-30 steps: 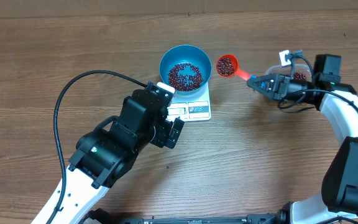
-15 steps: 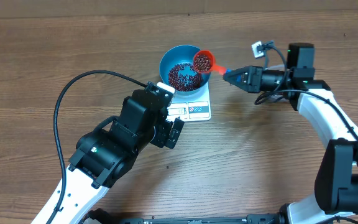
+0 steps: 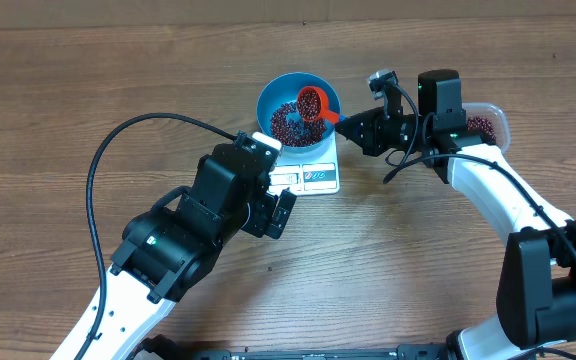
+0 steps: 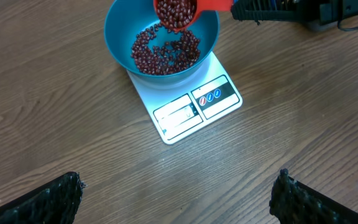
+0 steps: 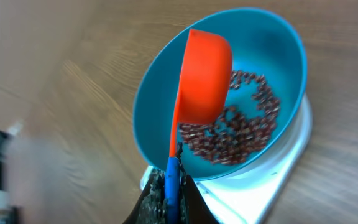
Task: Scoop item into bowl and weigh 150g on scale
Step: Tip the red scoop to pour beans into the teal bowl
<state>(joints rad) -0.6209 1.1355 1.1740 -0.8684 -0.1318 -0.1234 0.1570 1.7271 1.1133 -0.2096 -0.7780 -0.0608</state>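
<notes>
One scoop [image 3: 311, 103], clamped in the right tool [image 5: 169, 186], tilts inside the bowl [image 3: 265, 100] rim; left tool [image 4: 176, 194] gapes wide

Wood-grain table [image 3: 58, 90] filled nearly every view: mid-brown w/ darker streaks running approx. left-right. Lighting was even & diffuse, shadows soft. Beyond table's far edge in overhead view, a paler tan strip [image 3: 168, 8] showed; couldn't tell if wall or floor.

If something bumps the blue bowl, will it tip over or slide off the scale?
Probably not tip: the bowl is wide and the beans lie low in its bottom, weighing it down. It might slide, though, since its smooth walls and the flat white scale look slippery, and nothing holds it there.
</notes>
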